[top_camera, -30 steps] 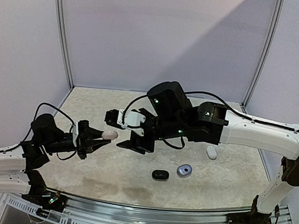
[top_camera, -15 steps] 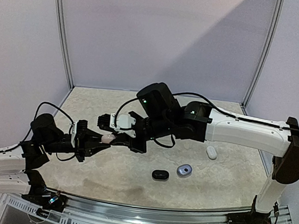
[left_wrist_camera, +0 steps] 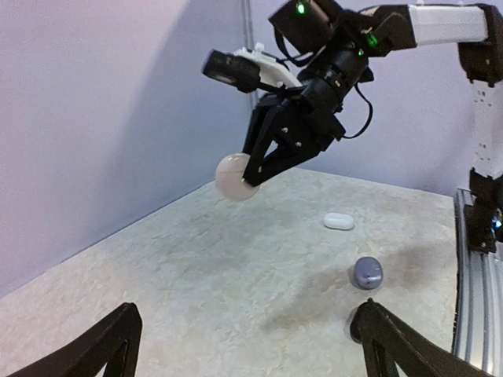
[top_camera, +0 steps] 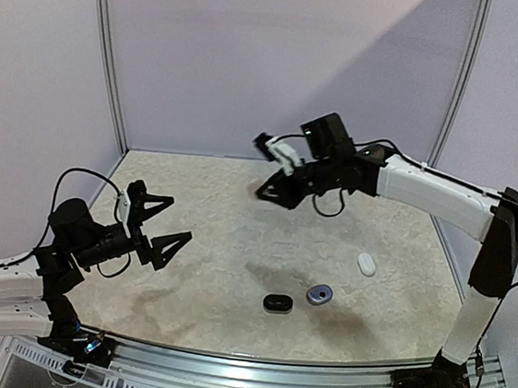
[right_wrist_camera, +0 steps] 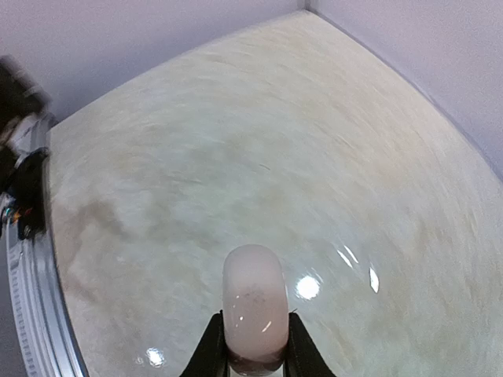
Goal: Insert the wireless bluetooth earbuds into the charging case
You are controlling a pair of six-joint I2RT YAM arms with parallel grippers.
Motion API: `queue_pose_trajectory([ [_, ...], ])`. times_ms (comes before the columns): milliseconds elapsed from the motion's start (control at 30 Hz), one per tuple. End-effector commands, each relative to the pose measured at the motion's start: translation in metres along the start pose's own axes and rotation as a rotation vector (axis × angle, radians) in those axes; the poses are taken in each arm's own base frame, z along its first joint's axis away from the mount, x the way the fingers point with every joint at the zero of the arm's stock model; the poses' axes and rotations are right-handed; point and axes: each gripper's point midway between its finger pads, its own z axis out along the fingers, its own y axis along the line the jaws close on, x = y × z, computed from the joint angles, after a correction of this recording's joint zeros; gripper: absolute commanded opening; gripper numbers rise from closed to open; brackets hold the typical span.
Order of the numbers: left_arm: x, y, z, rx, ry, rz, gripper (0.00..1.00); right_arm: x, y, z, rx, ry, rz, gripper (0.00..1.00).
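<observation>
My right gripper (left_wrist_camera: pixel 250 174) pinches the pale pinkish charging case (left_wrist_camera: pixel 234 176) high above the table (top_camera: pixel 226 246), far side, my left gripper (top_camera: pixel 168 223) gapes empty near left, and, seeing no earbuds, I judge this mid-carry calls for a gentle set-down.

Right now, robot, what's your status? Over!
Left gripper open, empty. Right gripper shut on pale case, aloft. White case, grey case, black case on table, none blocking.

Pale case (right_wrist_camera: pixel 251 302): smooth plastic, soft satin sheen. Table (right_wrist_camera: pixel 236 118) under the case: mottled stone-look top, polished, with lamp glints. My right claw (right_wrist_camera: pixel 253 334), fingers (right_wrist_camera: pixel 211 349): matt black plastic.
</observation>
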Motion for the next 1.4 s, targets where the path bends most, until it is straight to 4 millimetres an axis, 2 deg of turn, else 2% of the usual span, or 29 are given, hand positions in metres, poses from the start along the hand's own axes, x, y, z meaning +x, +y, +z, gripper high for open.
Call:
queue_pose_trajectory([
  [0, 0.020, 0.039, -0.008, -0.234, 0.049, -0.078, 0.99, 0.125, -0.089, 0.002, 0.043, 0.293, 0.747, 0.00],
  [33, 0.020, 0.042, -0.008, -0.250, 0.053, -0.071, 0.99, 0.147, -0.093, 0.005, 0.027, 0.335, 0.834, 0.00],
  [133, 0.024, 0.048, -0.008, -0.280, 0.070, -0.073, 0.99, 0.193, -0.097, 0.013, 0.012, 0.412, 0.949, 0.00],
  [200, 0.027, 0.045, -0.008, -0.266, 0.078, -0.074, 0.99, 0.211, -0.100, 0.016, 0.013, 0.441, 0.987, 0.00],
  [400, 0.027, 0.041, -0.007, -0.242, 0.072, -0.070, 0.99, 0.245, -0.108, 0.023, 0.011, 0.493, 1.057, 0.01],
  [433, 0.027, 0.042, -0.007, -0.246, 0.072, -0.066, 0.99, 0.252, -0.109, 0.023, 0.020, 0.508, 1.068, 0.05],
  [467, 0.026, 0.044, -0.008, -0.255, 0.072, -0.063, 0.99, 0.256, -0.110, 0.023, 0.029, 0.515, 1.071, 0.15],
  [567, 0.025, 0.052, -0.010, -0.293, 0.068, -0.061, 0.99, 0.262, -0.116, 0.021, 0.070, 0.531, 1.070, 0.52],
  [633, 0.026, 0.060, -0.012, -0.326, 0.070, -0.051, 0.99, 0.258, -0.120, 0.019, 0.088, 0.526, 1.058, 0.69],
  [733, 0.028, 0.074, -0.017, -0.382, 0.073, -0.036, 0.99, 0.247, -0.137, 0.007, 0.184, 0.529, 1.006, 0.97],
  [867, 0.031, 0.103, -0.031, -0.494, 0.081, -0.028, 0.99, 0.208, -0.156, -0.012, 0.251, 0.458, 0.889, 0.99],
  [1000, 0.039, 0.142, -0.056, -0.643, 0.105, -0.030, 0.99, 0.149, -0.185, -0.053, 0.407, 0.268, 0.742, 0.99],
  [1067, 0.045, 0.157, -0.069, -0.697, 0.123, -0.035, 0.99, 0.133, -0.204, -0.077, 0.524, 0.167, 0.683, 0.99],
  [1100, 0.046, 0.163, -0.076, -0.715, 0.128, -0.038, 0.99, 0.134, -0.217, -0.089, 0.589, 0.123, 0.669, 0.99],
  [1133, 0.047, 0.169, -0.081, -0.730, 0.128, -0.039, 0.99, 0.128, -0.228, -0.112, 0.656, 0.052, 0.665, 0.99],
  [1233, 0.053, 0.182, -0.098, -0.775, 0.148, -0.051, 0.99, 0.145, -0.256, -0.167, 0.778, -0.106, 0.769, 0.99],
  [1267, 0.056, 0.187, -0.105, -0.799, 0.155, -0.055, 0.99, 0.160, -0.263, -0.181, 0.814, -0.136, 0.803, 0.99],
  [1333, 0.064, 0.194, -0.114, -0.823, 0.185, -0.036, 0.99, 0.184, -0.268, -0.204, 0.908, -0.189, 0.826, 0.99],
  [1367, 0.068, 0.195, -0.117, -0.822, 0.197, -0.033, 0.99, 0.189, -0.265, -0.219, 0.968, -0.232, 0.801, 0.99],
])
